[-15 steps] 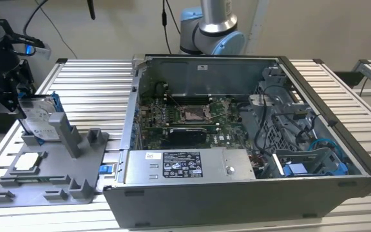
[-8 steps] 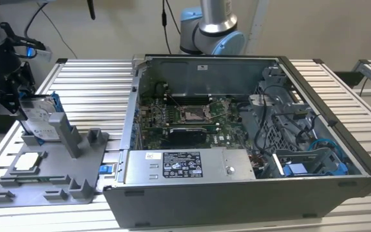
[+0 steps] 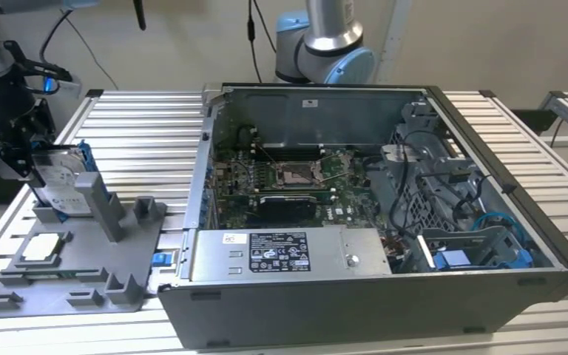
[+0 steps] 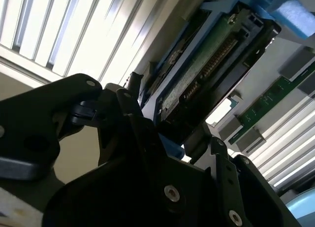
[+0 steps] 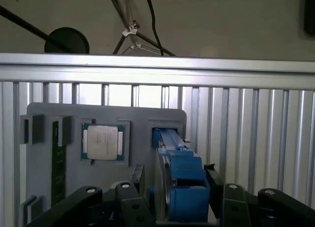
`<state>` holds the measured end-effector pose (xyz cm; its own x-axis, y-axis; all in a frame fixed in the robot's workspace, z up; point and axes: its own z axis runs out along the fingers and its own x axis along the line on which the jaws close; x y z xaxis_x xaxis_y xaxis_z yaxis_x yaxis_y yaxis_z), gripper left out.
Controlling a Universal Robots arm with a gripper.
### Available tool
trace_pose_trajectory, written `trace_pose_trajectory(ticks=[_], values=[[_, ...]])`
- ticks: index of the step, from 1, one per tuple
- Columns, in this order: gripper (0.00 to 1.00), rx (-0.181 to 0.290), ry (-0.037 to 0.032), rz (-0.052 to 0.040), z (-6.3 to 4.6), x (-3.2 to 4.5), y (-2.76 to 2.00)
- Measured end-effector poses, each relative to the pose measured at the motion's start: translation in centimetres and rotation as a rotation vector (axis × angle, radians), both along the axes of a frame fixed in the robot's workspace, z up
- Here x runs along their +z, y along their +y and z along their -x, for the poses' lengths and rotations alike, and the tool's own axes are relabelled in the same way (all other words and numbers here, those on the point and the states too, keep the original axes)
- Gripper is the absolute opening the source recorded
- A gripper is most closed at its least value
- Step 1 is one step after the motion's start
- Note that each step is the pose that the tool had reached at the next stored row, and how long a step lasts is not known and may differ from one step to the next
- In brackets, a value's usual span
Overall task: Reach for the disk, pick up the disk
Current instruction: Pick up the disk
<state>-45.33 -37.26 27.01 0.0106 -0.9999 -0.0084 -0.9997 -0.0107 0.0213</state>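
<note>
The disk (image 3: 59, 177) is a silver drive with a white label and a blue frame. It stands on edge in a slot of the grey fixture (image 3: 77, 266) at the exterior view's left. My gripper (image 3: 26, 159) comes down over its upper end. In the first wrist view the disk (image 5: 179, 182) runs from the slot up between my black fingers (image 5: 139, 180), and the gripper (image 5: 177, 192) is open around its two flat sides. The second wrist view shows the disk's (image 4: 197, 74) circuit-board side between the open gripper (image 4: 174, 116) fingers.
A square silver chip (image 5: 102, 142) and a green memory stick (image 5: 59, 163) lie in the fixture beside the slot. An open computer case (image 3: 363, 222) fills the slatted table's (image 3: 136, 126) middle. A second arm's base (image 3: 324, 44) stands behind it.
</note>
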Motion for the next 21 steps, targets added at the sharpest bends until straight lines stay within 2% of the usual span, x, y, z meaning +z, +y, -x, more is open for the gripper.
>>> trace_pose_trajectory(ticks=[11, 21], values=[[1.0, 0.0, -0.0003, -0.0007, 0.0, -0.12, 0.01], [1.0, 0.0, -0.0043, -0.0008, 0.0, -0.51, 0.0]])
